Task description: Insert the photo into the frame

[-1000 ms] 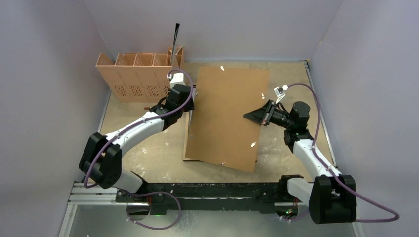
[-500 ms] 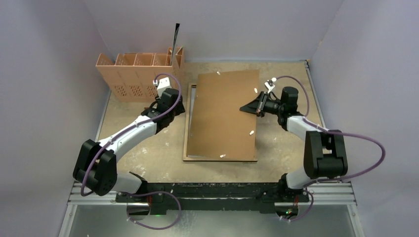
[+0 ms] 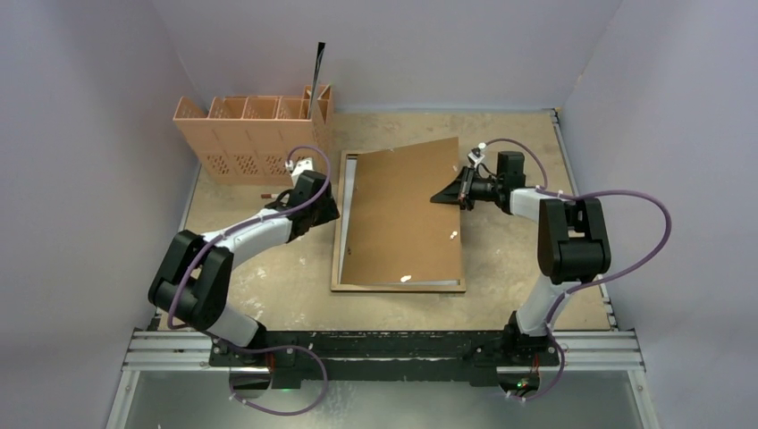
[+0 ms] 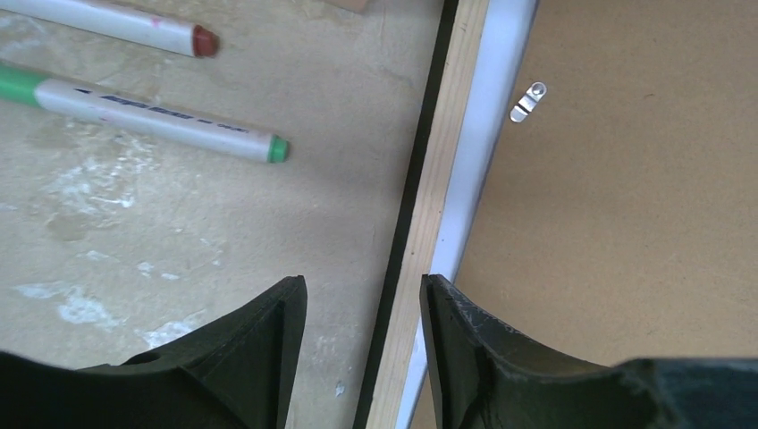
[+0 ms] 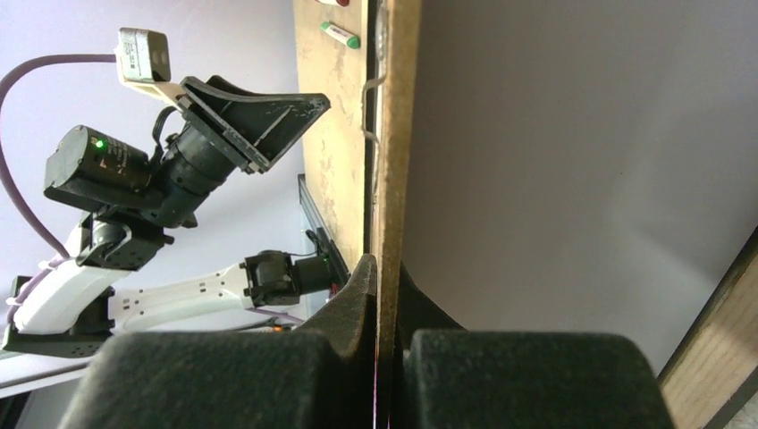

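Pale wood frame (image 4: 436, 179) — smooth brown board (image 4: 626, 223).

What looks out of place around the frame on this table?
The backing board sits askew over the frame: tilted against its rails, a pale strip exposed along the left, its right edge pinched by the right claw.

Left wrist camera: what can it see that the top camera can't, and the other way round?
Only left wrist: the green marker. Only top: the orange rack and the right gripper pinching the brown backing board by its edge. Both: frame and board.
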{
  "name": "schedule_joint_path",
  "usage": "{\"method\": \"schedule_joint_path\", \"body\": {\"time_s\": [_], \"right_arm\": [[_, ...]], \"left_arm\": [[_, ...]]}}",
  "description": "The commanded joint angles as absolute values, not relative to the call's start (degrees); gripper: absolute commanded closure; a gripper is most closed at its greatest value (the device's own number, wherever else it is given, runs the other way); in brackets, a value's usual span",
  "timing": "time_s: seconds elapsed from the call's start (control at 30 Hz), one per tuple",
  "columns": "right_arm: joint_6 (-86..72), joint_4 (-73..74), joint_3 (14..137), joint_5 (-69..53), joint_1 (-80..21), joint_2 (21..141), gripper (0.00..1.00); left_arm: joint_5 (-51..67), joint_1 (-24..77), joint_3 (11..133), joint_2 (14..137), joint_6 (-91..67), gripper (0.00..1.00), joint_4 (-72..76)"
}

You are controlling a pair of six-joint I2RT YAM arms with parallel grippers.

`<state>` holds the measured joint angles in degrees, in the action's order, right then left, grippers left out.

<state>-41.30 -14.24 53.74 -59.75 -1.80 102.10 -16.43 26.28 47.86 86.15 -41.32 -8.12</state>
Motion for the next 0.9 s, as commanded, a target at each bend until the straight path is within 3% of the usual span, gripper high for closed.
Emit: {"method": "schedule_joint_path", "body": {"time_s": [0.0, 0.57, 0.87], "right_arm": [[-38.36, -13.65, 56.98, -63.13, -1.83, 102.79, 1.0], [-38.0, -13.48, 59.24, -61.94, -3.44, 108.64, 1.0], [-37.83, -14.23, 60.94, -60.33, -4.58, 110.43, 0.98]], "left_arm": [[-12.47, 25.84, 47.48, 88.7, -41.54, 0.49, -3.65], [-6.26, 25.84, 46.68, 95.15, -39.63, 0.7, 2.46], [-5.85, 25.84, 46.77, 95.44, -39.11, 0.72, 2.97]]}}
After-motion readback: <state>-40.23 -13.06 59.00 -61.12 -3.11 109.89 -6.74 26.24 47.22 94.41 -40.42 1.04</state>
